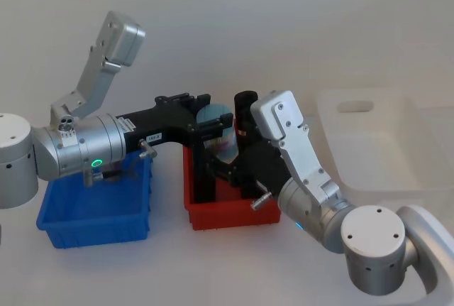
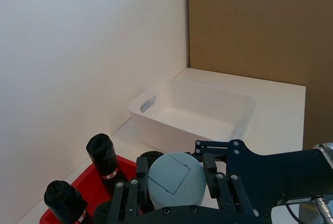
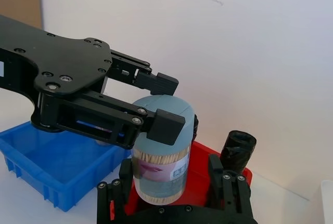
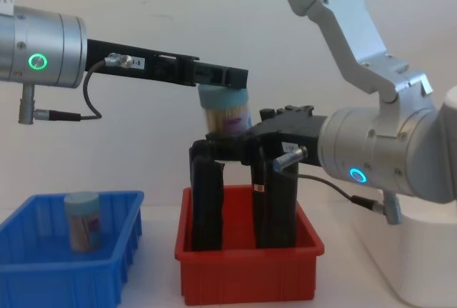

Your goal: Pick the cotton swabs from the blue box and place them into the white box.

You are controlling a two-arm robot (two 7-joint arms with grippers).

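Roughly mid-transfer, judging by the layout. Left gripper (image 3: 165,105) clamped shut on the pale teal lid of one cotton swab jar (image 4: 225,118), held upright in the air above the red bin (image 4: 246,276) and its tall black cylinders (image 2: 103,154). Right gripper (image 3: 169,193) raised beneath, jaws spread wide on either side of the jar's lower half, apparently not touching it, seemingly ready to take it over. Second jar (image 4: 82,221) standing in the blue box (image 4: 43,279), not yet picked. White box (image 2: 156,110) off to the right, bare inside as far as visible. Left to do: hand off, carry across, release, then fetch the other.
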